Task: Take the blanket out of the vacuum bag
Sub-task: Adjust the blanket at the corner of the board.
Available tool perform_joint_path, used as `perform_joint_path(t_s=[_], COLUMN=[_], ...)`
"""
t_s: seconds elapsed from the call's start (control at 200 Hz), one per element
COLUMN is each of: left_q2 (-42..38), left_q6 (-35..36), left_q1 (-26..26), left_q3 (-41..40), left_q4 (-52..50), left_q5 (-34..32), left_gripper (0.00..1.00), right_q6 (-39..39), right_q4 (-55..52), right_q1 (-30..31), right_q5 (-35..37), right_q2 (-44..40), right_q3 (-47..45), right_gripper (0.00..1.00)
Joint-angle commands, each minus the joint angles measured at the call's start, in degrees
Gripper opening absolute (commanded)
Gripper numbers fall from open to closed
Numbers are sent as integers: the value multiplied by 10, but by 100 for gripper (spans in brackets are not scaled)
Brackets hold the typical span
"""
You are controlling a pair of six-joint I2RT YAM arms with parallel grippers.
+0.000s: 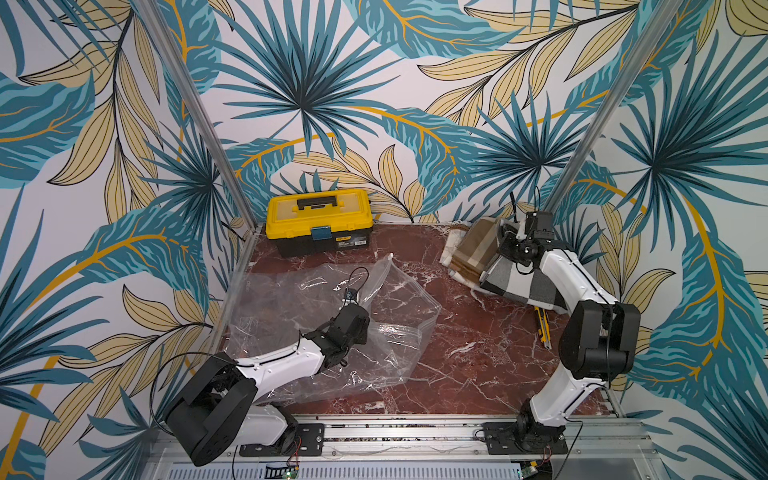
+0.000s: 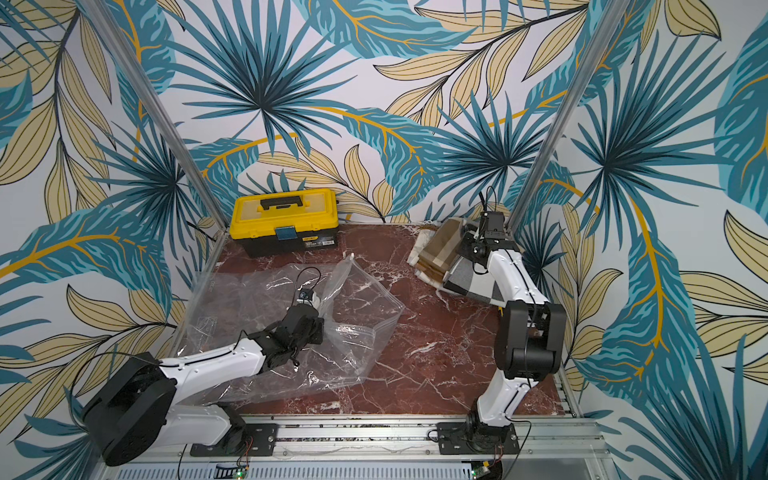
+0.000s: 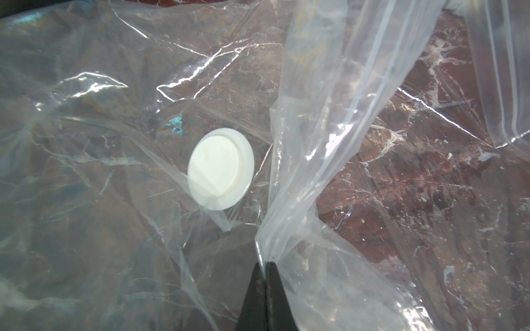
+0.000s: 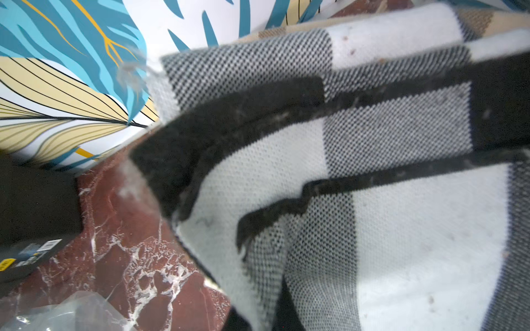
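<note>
Left gripper [image 3: 265,262] is clamped on a fold of the clear vacuum bag [image 1: 332,332] near its white valve [image 3: 220,169], left on the marble table [image 1: 478,365], while right gripper [image 1: 508,248] is closed, tips hidden against the grey checked blanket [image 1: 523,286] in the far right corner, grip unclear.

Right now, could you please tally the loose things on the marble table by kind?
Blankets: 2 (black-and-white checked blanket, beige-brown checked blanket)
Clear crinkly plastic vacuum bag: 1
Yellow-and-black plastic toolbox: 1
Slim yellow-and-black item, unidentifiable: 1
Total: 5
</note>
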Motion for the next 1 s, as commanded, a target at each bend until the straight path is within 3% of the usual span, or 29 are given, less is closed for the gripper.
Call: perform_joint_path(t_s=[0.0,0.346,0.656,0.992], left_q2=[3,5,31,63], left_q6=[-2,1,5,11], left_q1=[-2,-1,-1,-1], left_q3=[-7,-10,10,33], left_q4=[13,13,13,15], left_q5=[5,-2,-1,5], left_gripper=[0,0,0,0], right_q6=[23,47,96,117], right_q4=[57,128,113,84], right_q1=[2,0,3,37], right_q5=[-2,13,-67,-144], right_q2=[-16,46,180,275], right_q3=[-4,76,231,303], right_gripper=[0,0,0,0])
